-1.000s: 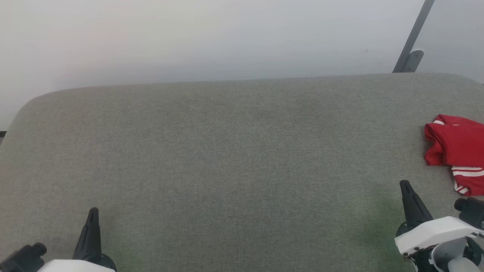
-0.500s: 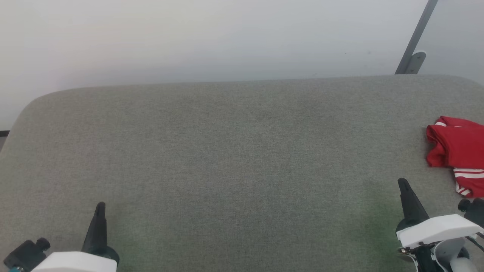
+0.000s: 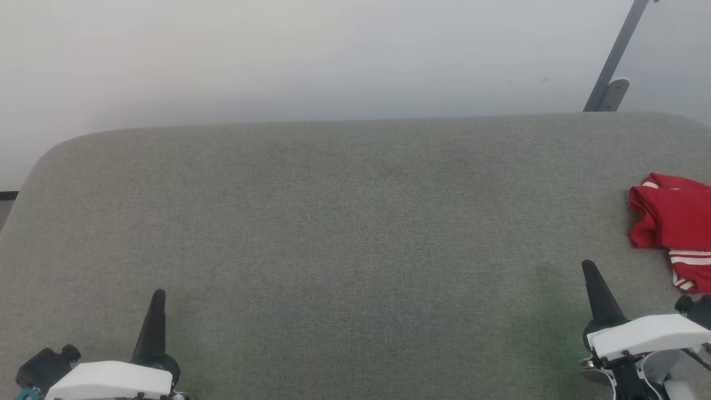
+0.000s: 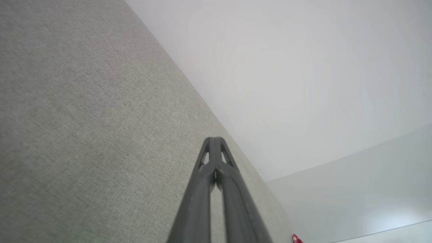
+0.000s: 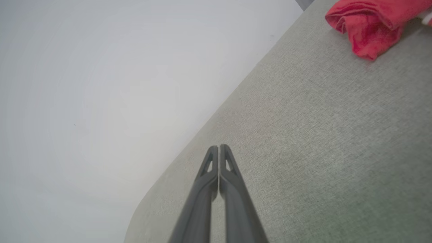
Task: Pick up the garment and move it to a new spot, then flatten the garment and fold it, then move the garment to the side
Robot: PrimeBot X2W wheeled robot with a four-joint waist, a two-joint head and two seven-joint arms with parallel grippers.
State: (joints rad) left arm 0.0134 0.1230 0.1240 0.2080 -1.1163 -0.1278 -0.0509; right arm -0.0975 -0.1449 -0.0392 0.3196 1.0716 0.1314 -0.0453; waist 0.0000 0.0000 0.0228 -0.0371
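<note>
The garment [image 3: 673, 219], a red shirt gathered into a compact bundle, lies at the far right of a wide grey fabric-covered surface [image 3: 344, 222], partly cut off by the right edge of the head view. Red-and-white striped trim [image 3: 687, 260] shows along its near edge.

My right gripper [image 3: 586, 268] sits at the lower right. Its two dark fingers are pressed together into one point and hold nothing. The garment is near it, further away and further right, and the two are not touching.

My left gripper [image 3: 159, 295] sits at the lower left, well apart from the garment. Its fingers are also pressed tight together with nothing between them. Both grippers point away from me across bare fabric (I cannot tell whether either one touches the fabric).

In the right wrist view, my right gripper [image 5: 218, 147] shows its fingertips meeting, and the garment [image 5: 369, 25] fills the upper right corner, with a rolled red edge resting on the fabric.

In the left wrist view, my left gripper [image 4: 213, 139] is likewise closed. A small fleck of red, the garment [image 4: 295, 238], shows at the bottom edge, too small for detail.

Behind the surface is a plain pale wall [image 3: 333, 55]. A slanted grey metal bar [image 3: 623, 47] with a bracket [image 3: 611, 95] stands at the upper right.
</note>
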